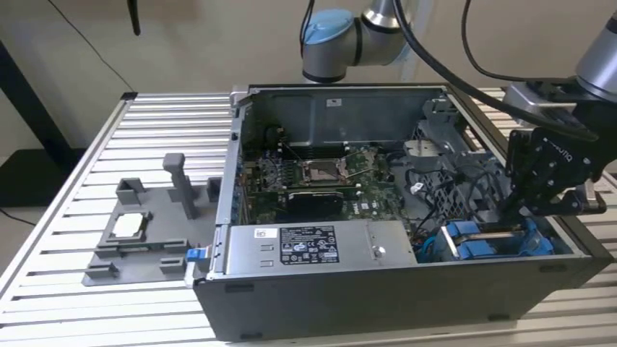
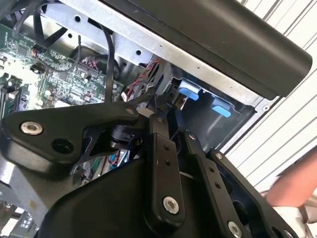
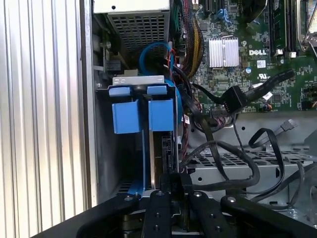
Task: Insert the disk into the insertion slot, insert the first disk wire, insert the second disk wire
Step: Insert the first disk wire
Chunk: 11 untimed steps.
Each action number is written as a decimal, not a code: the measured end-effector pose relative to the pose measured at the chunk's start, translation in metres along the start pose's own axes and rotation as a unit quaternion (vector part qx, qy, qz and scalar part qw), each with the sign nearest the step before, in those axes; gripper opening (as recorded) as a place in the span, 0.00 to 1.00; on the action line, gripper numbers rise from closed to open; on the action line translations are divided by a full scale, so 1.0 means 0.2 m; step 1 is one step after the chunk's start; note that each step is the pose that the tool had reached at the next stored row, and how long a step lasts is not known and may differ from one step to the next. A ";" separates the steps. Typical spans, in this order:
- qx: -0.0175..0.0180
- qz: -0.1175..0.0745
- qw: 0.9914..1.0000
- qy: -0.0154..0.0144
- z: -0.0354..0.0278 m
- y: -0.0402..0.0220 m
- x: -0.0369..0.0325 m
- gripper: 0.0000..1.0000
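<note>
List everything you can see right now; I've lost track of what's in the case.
Table: one, silver slatted, under everything.
Computer case: one, dark grey, open, on the table.
Motherboard: one, green, inside the case.
Power-supply box: one, grey, labelled, along the case's near wall in the exterior view.
Disk: one, blue tabs, sitting in the insertion slot, a dark grey bay.
Cables: several, black, beside the slot.
Fixture: one, grey, on the table at the exterior view's left.
Arm: one, grey with blue joint, behind the case.
Gripper: one, black, lowered at the slot's end away from the tabs.

disk (image 3: 161, 115), blue-framed, on edge in insertion slot (image 3: 105, 148)
</note>
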State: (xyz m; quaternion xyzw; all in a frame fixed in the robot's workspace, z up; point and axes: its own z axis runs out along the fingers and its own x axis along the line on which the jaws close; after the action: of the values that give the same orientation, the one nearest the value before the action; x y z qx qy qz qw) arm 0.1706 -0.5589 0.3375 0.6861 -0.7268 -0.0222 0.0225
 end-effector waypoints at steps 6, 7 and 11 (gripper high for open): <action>0.000 0.000 1.000 -0.006 0.023 -0.004 0.001 0.20; 0.000 0.000 1.000 -0.006 0.029 -0.005 0.002 0.20; -0.001 0.000 1.000 -0.006 0.041 -0.006 0.005 0.20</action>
State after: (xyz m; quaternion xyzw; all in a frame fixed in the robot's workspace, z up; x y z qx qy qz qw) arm 0.1712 -0.5599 0.3292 0.6862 -0.7266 -0.0270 0.0183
